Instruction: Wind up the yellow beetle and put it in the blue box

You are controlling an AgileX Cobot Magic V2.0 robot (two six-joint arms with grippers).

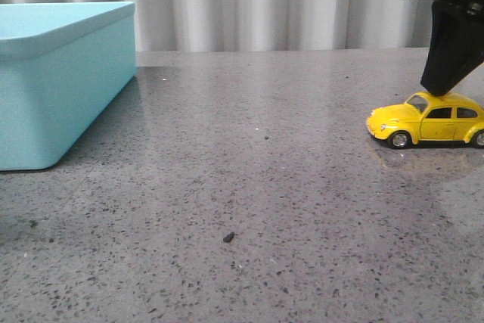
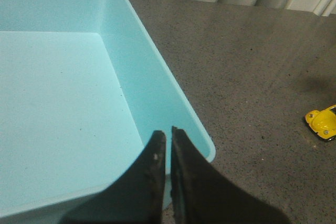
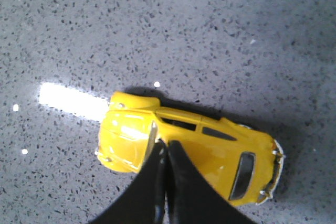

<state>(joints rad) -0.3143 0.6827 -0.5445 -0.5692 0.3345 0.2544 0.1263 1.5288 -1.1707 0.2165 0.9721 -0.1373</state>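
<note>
just glossy yellow beetle [image 1: 428,120] (dark windows, silver hubs)

Right gripper [image 1: 445,90]: matte black tapered wedge under a blocky black housing.
Left gripper [image 2: 168,142]: two black pointed blades, scuffed edges.

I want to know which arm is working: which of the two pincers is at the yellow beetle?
The right pincer, fingers together, pressing on the yellow beetle. The left pincer is held short of the blue box.
</note>
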